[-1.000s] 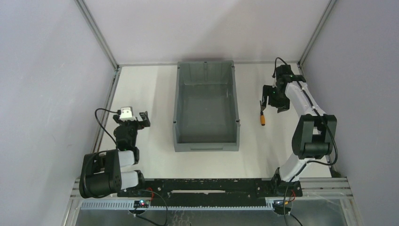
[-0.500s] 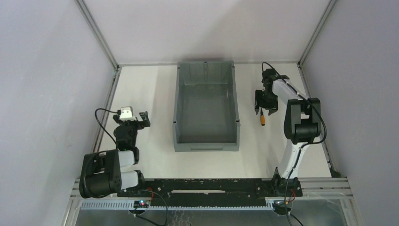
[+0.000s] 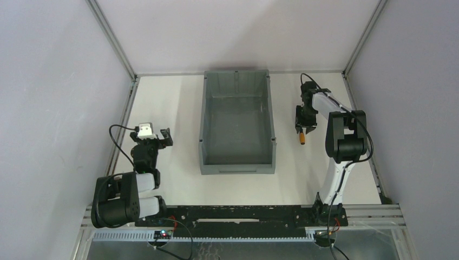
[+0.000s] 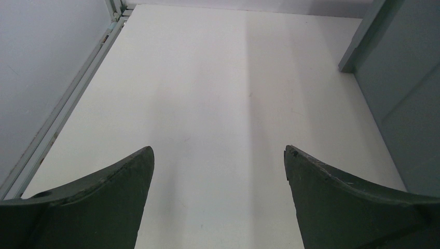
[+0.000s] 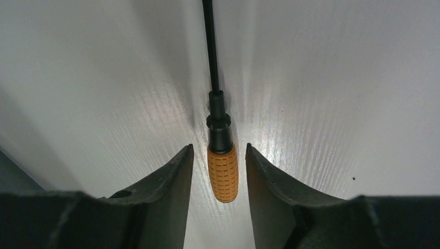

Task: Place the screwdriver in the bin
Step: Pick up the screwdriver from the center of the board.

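The screwdriver lies flat on the white table to the right of the bin, a large grey open box whose inside shows nothing. My right gripper is down over it. In the right wrist view the orange handle sits between the two fingers of that gripper, with a thin gap on each side; the black shaft points away. My left gripper rests open left of the bin, nothing between its fingers.
The bin's outer wall shows at the right of the left wrist view. A metal frame rail runs along the table's left edge, and another along the right edge behind the right arm.
My right arm swung left and dropped onto the screwdriver, and its jaws narrowed from wide but have not closed on the orange handle. The left arm and the screwdriver stayed still.
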